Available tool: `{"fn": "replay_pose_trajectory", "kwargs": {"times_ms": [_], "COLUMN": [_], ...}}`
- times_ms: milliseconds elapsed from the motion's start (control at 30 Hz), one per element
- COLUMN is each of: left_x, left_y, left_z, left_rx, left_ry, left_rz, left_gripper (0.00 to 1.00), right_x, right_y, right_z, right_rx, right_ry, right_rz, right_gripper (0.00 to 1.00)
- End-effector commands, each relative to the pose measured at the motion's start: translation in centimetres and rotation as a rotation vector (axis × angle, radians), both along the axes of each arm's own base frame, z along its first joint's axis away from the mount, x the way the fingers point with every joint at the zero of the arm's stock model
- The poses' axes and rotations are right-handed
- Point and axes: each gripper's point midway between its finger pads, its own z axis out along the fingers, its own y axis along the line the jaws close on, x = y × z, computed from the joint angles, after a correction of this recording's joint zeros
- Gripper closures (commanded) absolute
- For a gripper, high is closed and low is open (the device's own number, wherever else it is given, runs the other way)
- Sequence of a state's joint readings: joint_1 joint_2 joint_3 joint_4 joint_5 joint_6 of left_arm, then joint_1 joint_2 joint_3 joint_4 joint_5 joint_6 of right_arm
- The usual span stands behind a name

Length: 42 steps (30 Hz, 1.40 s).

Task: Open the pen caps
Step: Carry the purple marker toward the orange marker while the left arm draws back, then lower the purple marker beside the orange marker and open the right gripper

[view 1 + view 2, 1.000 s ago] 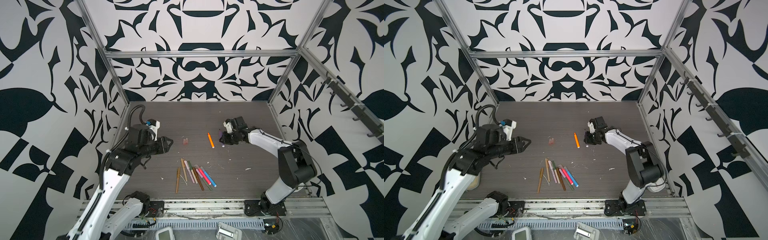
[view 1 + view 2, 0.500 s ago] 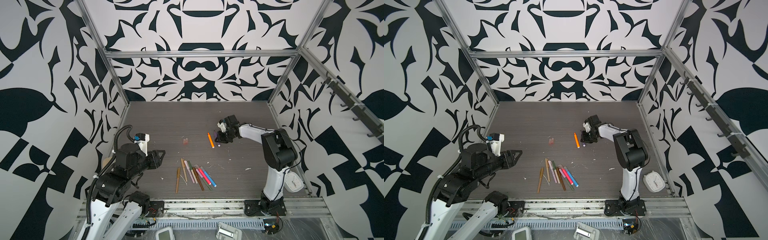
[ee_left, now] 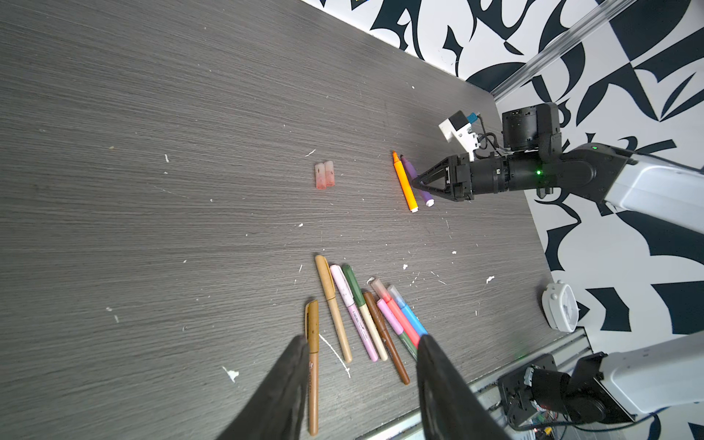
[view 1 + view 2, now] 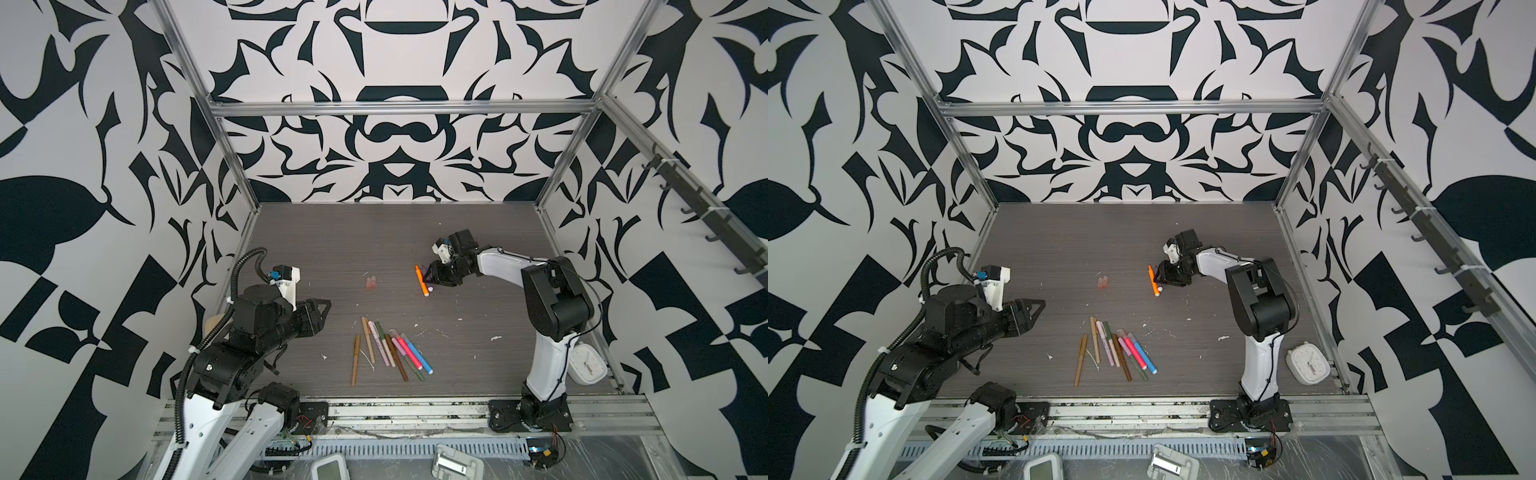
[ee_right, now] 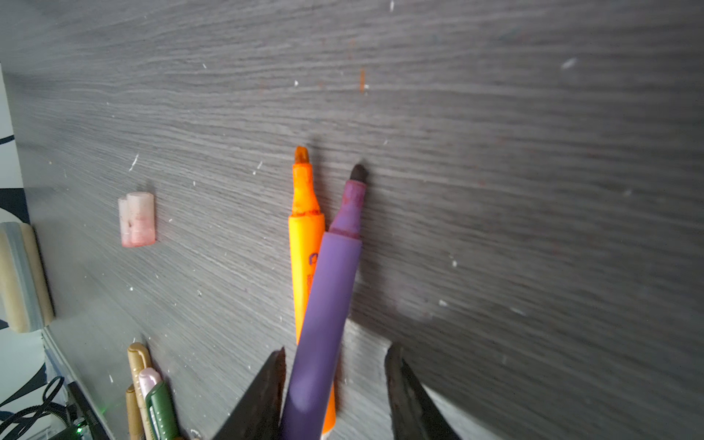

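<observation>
R end effector [image 5: 336, 349] apart, uncapped purple plastic marker [image 5: 331, 289] loose btwn its jaws, beside orange marker [image 5: 303, 244], prob. grouping done pens. L end effector [image 3: 362, 339] apart, empty.

In both top views I am seen from high above the front edge of the counter [image 4: 374, 232], looking down and toward its back edge, far enough off to take in the whole counter and both my arms; the two share nearly everything. The left wrist camera rides well above the counter, looking out between my left jaws toward its right edge. The right wrist camera sits low and close behind my right jaws. Both wrist views share the orange pen [image 3: 404, 183] and two clear pen caps [image 3: 324, 175].
</observation>
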<state>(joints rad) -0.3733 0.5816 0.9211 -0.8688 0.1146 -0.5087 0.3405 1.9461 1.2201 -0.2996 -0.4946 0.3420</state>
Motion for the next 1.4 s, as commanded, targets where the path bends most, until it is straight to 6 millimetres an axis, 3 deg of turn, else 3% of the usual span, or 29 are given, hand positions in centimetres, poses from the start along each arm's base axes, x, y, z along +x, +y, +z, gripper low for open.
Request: {"fn": "replay_pose_trajectory", "kwargs": {"times_ms": [0, 433, 867, 1367], "left_x": [-0.1, 0.0, 0.0, 0.0], "left_y": [0.1, 0.0, 0.0, -0.1], "left_z": [-0.6, -0.8, -0.9, -0.9], "left_rx": [0.005, 0.005, 0.004, 0.004], "left_ry": [0.022, 0.03, 0.035, 0.037], "left_rz": [0.007, 0.005, 0.003, -0.001], "left_gripper": [0.51, 0.52, 0.52, 0.52], "right_x": [0.9, 1.2, 1.4, 0.7], "right_y": [0.7, -0.2, 0.4, 0.4], "right_z": [1.8, 0.8, 1.0, 0.0], "right_rx": [0.043, -0.033, -0.039, -0.534], "right_ry": [-0.035, -0.002, 0.009, -0.064], "right_rz": [0.009, -0.009, 0.012, 0.013], "right_gripper": [0.52, 0.51, 0.5, 0.47]}}
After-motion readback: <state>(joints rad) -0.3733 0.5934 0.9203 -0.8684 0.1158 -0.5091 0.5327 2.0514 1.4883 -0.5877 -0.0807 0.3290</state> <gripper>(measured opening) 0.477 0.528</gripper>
